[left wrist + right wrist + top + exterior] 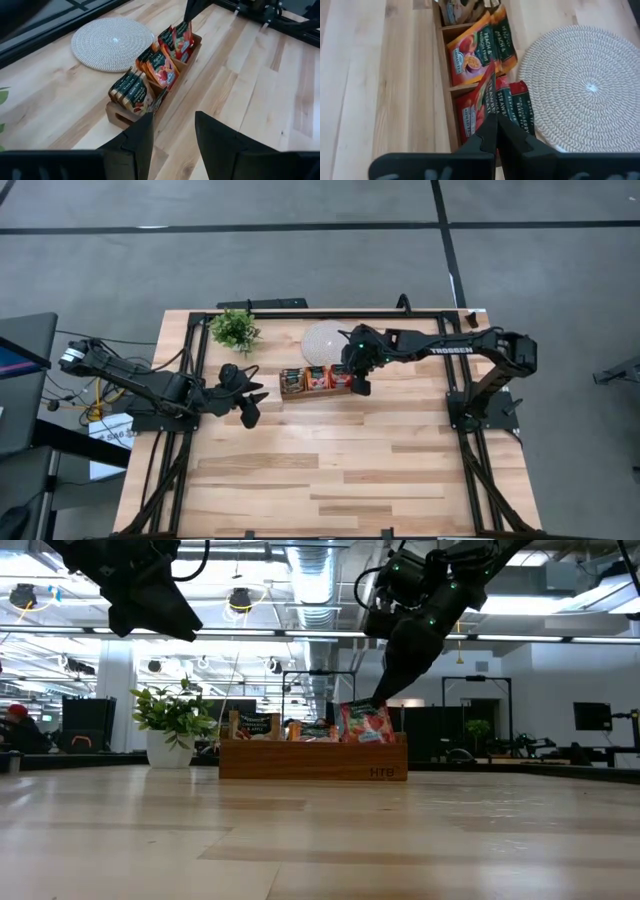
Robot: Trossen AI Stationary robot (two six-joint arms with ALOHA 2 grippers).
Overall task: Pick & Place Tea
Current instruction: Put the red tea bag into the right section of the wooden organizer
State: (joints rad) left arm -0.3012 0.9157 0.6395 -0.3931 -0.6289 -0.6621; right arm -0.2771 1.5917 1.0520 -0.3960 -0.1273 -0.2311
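On the left of the pale wooden plank counter (330, 460), the left gripper (252, 402) hangs above the surface with its dark fingers (137, 142) spread and nothing between them, well left of the tray. A small green potted plant in a white pot (235, 329) stands farther back, near the far-left corner. Toward the middle sits the brown three-compartment wooden tray (316, 392), holding upright tea sachets (162, 67): dark brown-green ones in the left compartment, orange ones in the middle, red ones in the right. Just beyond the tray lies a round white woven coaster (326, 340). The right gripper (495, 134) is over the tray's right compartment, its fingers (517, 145) pressed together on the top edge of one red tea sachet (482, 102), which stands slightly higher than its neighbours, its lower part among the other red sachets in that compartment.
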